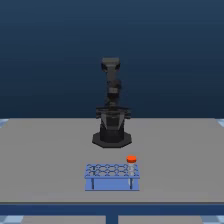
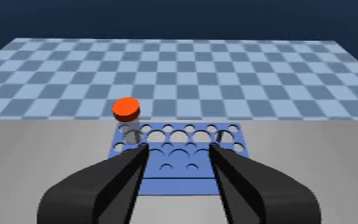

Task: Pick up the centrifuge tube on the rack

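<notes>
The blue rack [image 1: 112, 176] stands on the grey table in front of the arm's base. The centrifuge tube [image 1: 131, 161], with its orange-red cap, stands upright in a hole at the rack's front corner on the exterior view's right. In the wrist view the rack [image 2: 181, 150] lies under my black gripper [image 2: 177, 146], whose two fingers [image 2: 133, 155] are spread apart with nothing between them. The tube [image 2: 127, 111] rises at a far corner of the rack, beyond and to the side of one fingertip, not touched. The arm is folded upright above its base.
The arm's black base [image 1: 111, 136] sits just behind the rack on the grey table [image 1: 45, 160]. Beyond the table edge a blue checkered floor [image 2: 184, 75] shows in the wrist view.
</notes>
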